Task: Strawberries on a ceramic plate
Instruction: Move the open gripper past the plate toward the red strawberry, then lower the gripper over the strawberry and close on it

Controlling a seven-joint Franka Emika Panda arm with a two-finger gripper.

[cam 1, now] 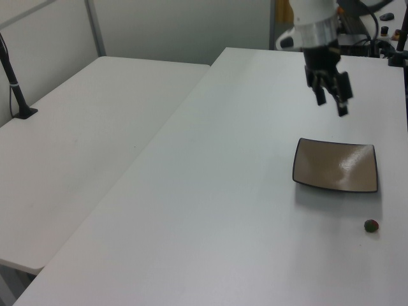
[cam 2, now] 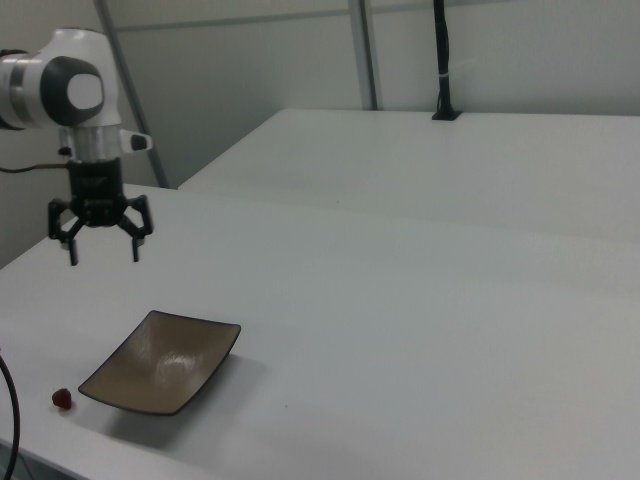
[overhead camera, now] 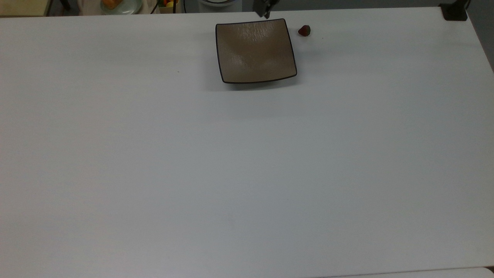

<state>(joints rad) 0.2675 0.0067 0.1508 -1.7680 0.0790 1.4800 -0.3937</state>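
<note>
The tool [cam 2: 103, 245] is hanging in the air above the white surface [overhead camera: 247, 162], its two dark fingers [cam 2: 135, 243] spread wide and pointing down, with nothing between them. In the right view it is hovering over the far side of the ceramic plate [cam 2: 160, 362], well clear of it; in the left view the tool [cam 1: 331, 102] is showing above the plate's far edge, below the arm's white wrist [cam 1: 312, 19]. In the top view just the tip of the tool [overhead camera: 265, 11] is peeking in at the frame's upper border, right over the plate's far rim.

The ceramic plate [overhead camera: 255, 51], square, glossy brown and thinly rimmed in dark, is lying flat near the surface's far edge as the top view shows it, roughly midway along that edge. Its dish is holding nothing. The strawberry [overhead camera: 304, 30] is sitting on the bare surface just beside the plate's upper right corner in the top view, apart from the rim and not touching it. In the left view the strawberry [cam 1: 371, 225] is lying nearer the camera than the ceramic plate [cam 1: 335, 166]; in the right view the strawberry [cam 2: 62, 398] is resting by the plate's near left corner, close to the surface's edge.

A round pale green plate [overhead camera: 125, 5] with orange food is sitting beyond the surface's far edge at the top view's upper left.
</note>
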